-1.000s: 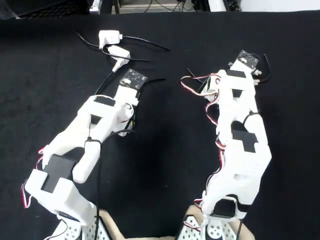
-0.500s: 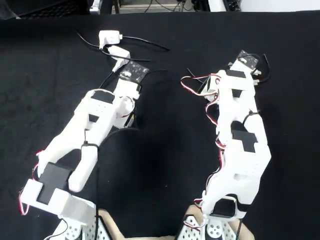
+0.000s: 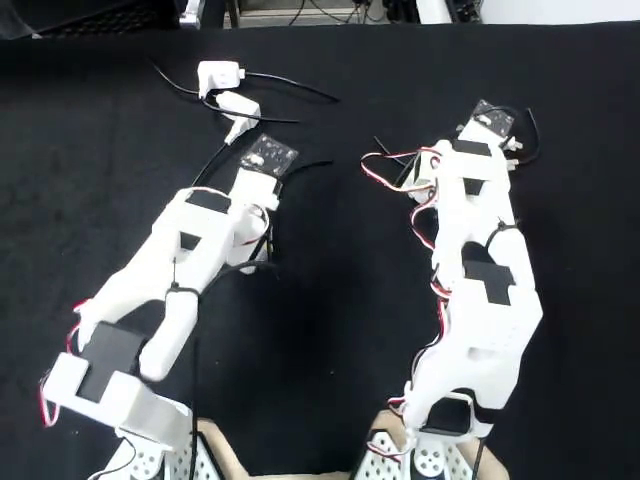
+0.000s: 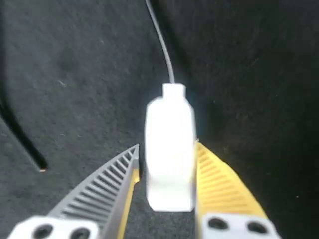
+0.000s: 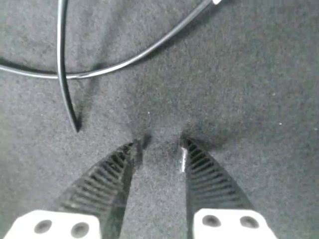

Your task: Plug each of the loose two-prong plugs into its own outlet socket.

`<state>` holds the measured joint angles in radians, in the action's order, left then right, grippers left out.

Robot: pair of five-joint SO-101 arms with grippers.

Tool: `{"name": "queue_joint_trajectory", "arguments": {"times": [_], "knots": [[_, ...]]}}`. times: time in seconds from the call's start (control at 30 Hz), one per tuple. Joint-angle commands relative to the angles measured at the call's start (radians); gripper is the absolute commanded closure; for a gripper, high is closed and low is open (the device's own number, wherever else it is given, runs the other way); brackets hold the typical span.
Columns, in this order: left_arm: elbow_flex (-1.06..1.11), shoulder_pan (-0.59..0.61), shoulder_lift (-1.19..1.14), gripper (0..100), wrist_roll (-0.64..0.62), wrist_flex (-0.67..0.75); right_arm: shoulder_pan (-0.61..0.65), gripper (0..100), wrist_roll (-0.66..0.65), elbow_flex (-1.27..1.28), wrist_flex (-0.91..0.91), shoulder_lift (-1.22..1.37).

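Left arm (image 3: pixel 190 250) has drawn back slightly toward its base; right arm (image 3: pixel 480 250) has not moved. Your left gripper (image 4: pixel 167 148) straddles the white plug (image 4: pixel 169 129) across its body, over the black cloth (image 4: pixel 60 59), cable (image 4: pixel 162 45) trailing ahead. Expect a light, rigid, smooth shell: hold the body, never the cable. Your right gripper (image 5: pixel 160 147) stands slightly spread, empty.

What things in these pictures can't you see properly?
Left wrist view: the white plug is blurred, so its prongs cannot be made out.
High view: the far white piece and the nearer white piece are too small to tell plug from socket.
High view: a small white bit is mostly hidden by the right arm.
Right wrist view: the black cable runs off the picture's edge, so its far end is cut off.
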<state>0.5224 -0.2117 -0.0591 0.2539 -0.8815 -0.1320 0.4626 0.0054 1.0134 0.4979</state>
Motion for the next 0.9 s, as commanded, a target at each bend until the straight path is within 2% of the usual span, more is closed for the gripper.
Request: {"name": "queue_joint_trajectory", "arguments": {"times": [0.0,0.2,0.37,0.87], "knots": [[-0.021,0.002,-0.044,82,-0.008,0.021,0.028,87.1,-0.009,-0.031,-0.015,-0.001],[-0.077,-0.001,-0.084,82,-0.012,0.035,0.028,87.1,-0.009,-0.031,-0.015,-0.001],[-0.150,-0.021,-0.052,82,-0.014,-0.040,0.028,87.1,-0.009,-0.031,-0.015,-0.001],[-0.128,-0.061,-0.003,82,-0.008,-0.060,0.028,87.1,-0.009,-0.028,-0.026,-0.001]]}}
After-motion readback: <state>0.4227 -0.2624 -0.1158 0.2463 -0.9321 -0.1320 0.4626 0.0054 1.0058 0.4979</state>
